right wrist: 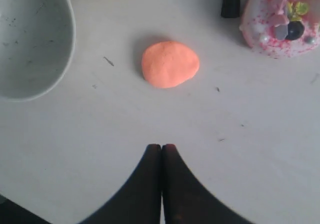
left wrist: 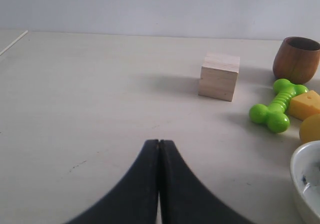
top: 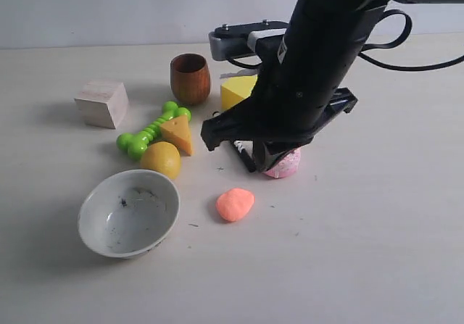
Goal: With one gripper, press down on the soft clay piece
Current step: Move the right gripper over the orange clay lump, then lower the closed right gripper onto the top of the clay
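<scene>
Hovering right end effector (right wrist: pixel 161 146), clay (right wrist: pixel 170 64) ahead

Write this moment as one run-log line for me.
right gripper: shut, near orange clay, not touching | left gripper: shut, far from it | step: press pending

White bowl (top: pixel 138 212): sitting upright.
Yellow ball (top: pixel 161 159): resting just beside the bowl.
Wooden cube (top: pixel 101 103): standing well apart from the bowl.

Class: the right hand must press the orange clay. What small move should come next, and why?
Probably ease the right hand forward until its shut tips sit above the orange clay, before lowering. In the wrist view, table shows between tips and clay, so nothing is touching it yet.
</scene>
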`<action>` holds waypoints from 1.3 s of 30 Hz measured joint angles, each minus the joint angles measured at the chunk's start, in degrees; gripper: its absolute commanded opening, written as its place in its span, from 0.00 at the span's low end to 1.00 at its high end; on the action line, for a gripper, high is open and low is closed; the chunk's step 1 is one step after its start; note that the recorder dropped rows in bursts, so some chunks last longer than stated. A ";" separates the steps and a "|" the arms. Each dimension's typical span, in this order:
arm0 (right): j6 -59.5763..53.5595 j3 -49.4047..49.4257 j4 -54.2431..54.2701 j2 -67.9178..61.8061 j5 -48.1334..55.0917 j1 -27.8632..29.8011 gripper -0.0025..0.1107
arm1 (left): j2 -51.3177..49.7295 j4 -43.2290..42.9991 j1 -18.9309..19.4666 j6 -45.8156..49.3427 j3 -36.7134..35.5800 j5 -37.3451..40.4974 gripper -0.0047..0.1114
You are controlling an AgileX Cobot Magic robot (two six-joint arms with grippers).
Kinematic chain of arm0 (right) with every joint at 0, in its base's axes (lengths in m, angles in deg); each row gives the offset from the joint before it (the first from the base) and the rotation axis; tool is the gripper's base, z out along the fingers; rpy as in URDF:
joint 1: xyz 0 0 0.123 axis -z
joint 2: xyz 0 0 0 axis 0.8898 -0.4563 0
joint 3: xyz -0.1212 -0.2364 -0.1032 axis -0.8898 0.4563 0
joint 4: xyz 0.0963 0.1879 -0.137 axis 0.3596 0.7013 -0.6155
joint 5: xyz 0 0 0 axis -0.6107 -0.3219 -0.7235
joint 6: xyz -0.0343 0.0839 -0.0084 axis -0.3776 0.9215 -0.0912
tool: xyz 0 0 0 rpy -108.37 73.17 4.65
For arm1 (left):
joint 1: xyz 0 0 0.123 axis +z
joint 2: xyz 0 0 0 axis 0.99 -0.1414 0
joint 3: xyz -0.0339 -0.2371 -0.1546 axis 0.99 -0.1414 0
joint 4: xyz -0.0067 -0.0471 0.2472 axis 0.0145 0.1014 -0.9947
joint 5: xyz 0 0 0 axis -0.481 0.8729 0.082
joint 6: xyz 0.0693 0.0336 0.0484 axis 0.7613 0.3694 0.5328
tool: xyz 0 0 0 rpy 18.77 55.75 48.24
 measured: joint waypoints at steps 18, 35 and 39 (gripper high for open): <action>15.27 -15.78 5.52 -16.77 5.40 -0.54 0.02 | 0.00 0.00 0.00 0.00 0.00 0.00 0.04; 16.88 -20.56 4.59 -21.56 6.66 -1.43 0.02 | 0.00 0.00 0.00 0.00 0.00 0.00 0.04; 17.01 -20.65 4.59 -21.79 6.66 -1.43 0.02 | 0.00 0.00 0.00 0.00 0.00 0.00 0.04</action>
